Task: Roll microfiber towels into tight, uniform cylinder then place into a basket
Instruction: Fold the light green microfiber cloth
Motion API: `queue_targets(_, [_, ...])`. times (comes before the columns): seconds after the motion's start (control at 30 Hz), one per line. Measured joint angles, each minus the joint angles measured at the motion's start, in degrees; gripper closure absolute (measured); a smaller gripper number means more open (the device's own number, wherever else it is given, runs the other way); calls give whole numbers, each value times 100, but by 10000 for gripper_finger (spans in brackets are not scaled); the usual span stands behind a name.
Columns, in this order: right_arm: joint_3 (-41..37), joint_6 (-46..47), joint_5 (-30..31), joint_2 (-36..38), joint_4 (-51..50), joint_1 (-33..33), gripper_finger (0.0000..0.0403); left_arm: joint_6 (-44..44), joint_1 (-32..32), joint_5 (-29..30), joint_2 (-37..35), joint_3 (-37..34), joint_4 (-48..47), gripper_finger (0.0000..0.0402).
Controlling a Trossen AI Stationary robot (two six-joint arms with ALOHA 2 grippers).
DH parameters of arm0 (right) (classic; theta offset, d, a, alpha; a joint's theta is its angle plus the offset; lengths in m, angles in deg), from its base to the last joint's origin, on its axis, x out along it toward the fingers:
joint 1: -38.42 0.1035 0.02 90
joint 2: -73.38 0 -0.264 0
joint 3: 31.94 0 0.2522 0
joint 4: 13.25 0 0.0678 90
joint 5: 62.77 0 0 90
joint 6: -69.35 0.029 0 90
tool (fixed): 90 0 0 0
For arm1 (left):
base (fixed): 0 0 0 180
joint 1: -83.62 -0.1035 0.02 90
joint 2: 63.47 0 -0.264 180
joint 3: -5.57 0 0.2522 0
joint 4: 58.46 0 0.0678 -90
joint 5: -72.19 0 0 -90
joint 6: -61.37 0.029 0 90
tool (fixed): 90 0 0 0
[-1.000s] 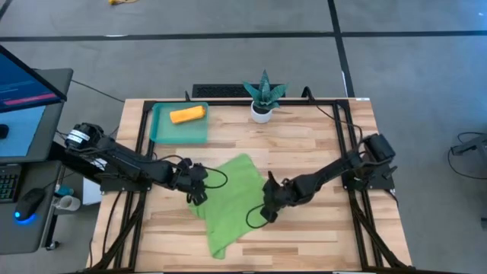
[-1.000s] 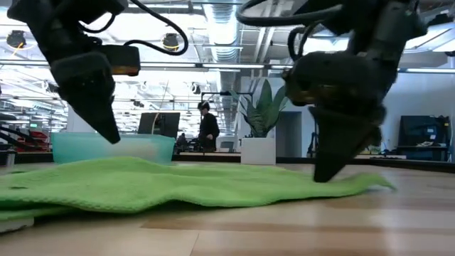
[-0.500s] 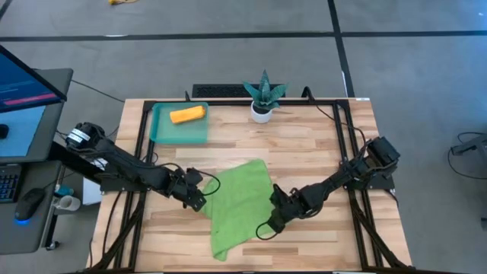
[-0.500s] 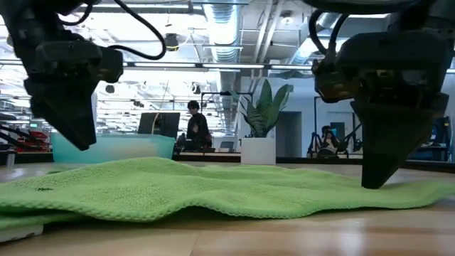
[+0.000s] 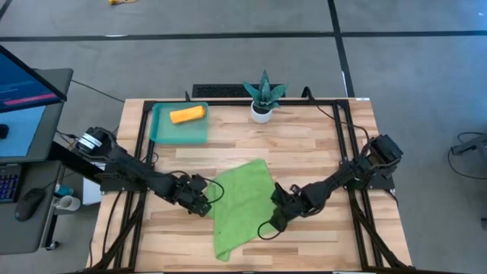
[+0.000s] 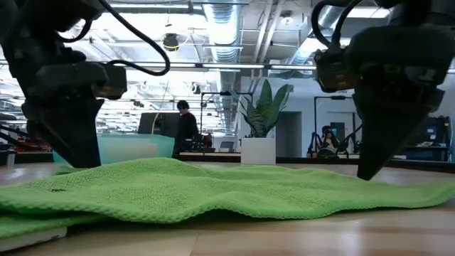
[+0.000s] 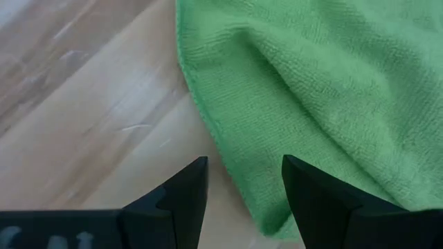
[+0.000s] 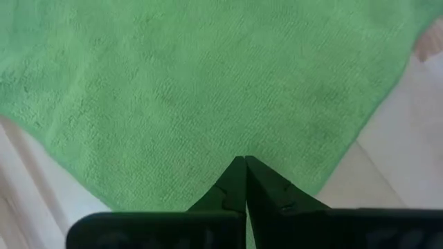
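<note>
The lime green towel (image 5: 240, 204) lies spread on the wooden table, one corner toward the far edge and its near end folded under. My right gripper (image 5: 275, 218) is shut at the towel's right edge (image 8: 325, 173). My left gripper (image 5: 204, 204) is open and points down over the towel's left edge (image 7: 208, 124), one finger over bare wood and the other over cloth; I cannot tell whether it touches. The orange towel (image 5: 187, 114) lies rolled up in the teal basket (image 5: 157, 131) at the far left. My right gripper comes steeply from above, and its shut fingertips (image 8: 244, 166) meet on the green towel's top surface (image 8: 242, 149) just inside its right edge. The tips hide how much cloth lies between them. The towel stays flat on the table around them.
A small white pot with a spiky green plant (image 5: 262, 97) stands at the table's far edge, right of the basket. Bare wood lies near the table's near edge and right of the towel. A person stands in the room behind, in the low view.
My right gripper has gone toward the table's right and near edges, and the green towel has slid right with it, its far corner shifting right. My left gripper has moved down and toward the near edge while rolling, and now stands at the towel's left edge instead of over the cloth.
</note>
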State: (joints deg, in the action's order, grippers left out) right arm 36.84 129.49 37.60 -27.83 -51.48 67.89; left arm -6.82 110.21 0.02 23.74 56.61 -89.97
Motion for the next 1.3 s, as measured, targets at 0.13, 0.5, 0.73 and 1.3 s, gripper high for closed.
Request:
queue_targets(0.13, [4, -60, 16, 8, 5, -46, 374, -56, 0, 4, 86, 8, 43, 223])
queue_targets(0.5, [20, -857, 42, 20, 4, -393, 374, 336, -2, 47, 84, 7, -49, 264])
queue_targets(0.73, [26, -1659, 205, 384, 50, -653, 370, 1129, -7, 94, 91, -4, -91, 374])
queue_targets(1.3, [31, -4743, 741, 1093, 940, -1596, 360, 2826, -70, -189, 104, 1082, -1679, 401])
